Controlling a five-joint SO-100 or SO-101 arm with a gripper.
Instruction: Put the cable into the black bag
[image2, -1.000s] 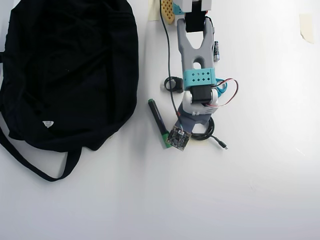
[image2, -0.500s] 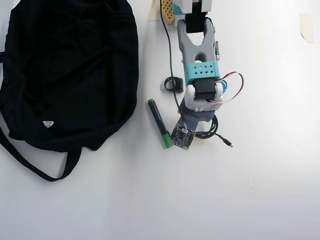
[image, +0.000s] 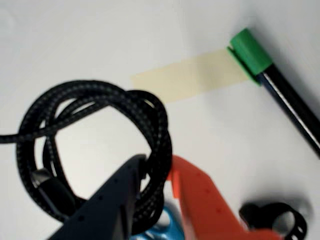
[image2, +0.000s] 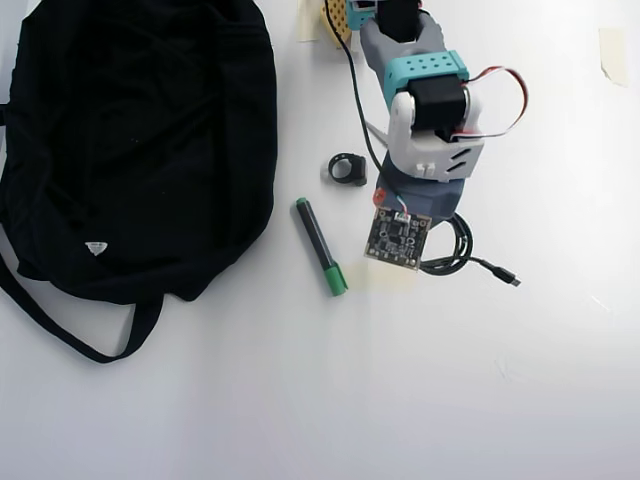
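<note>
The cable (image: 100, 135) is a braided black cord wound in a small loop. In the wrist view my gripper (image: 157, 165) is shut on the loop's right side, with a dark finger (image: 120, 195) on one side and an orange finger (image: 200, 200) on the other. From above, the loop (image2: 455, 250) shows under the wrist camera board (image2: 398, 238), which hides the fingers. Its tail runs right to a small plug (image2: 513, 281). The black bag (image2: 140, 140) lies floppy at the left, well apart from the arm, with a white label (image2: 96, 247) and a long strap (image2: 60, 320).
A black marker with a green cap (image2: 321, 247) lies between bag and arm, also in the wrist view (image: 280, 85). A small black ring clip (image2: 347, 169) sits above it. Pale tape strips (image: 190, 77) are stuck on the white table (image2: 400, 400).
The arm has risen and swung to the right with the cable in its jaws. The loop and its plug tail have shifted right, away from the marker.
</note>
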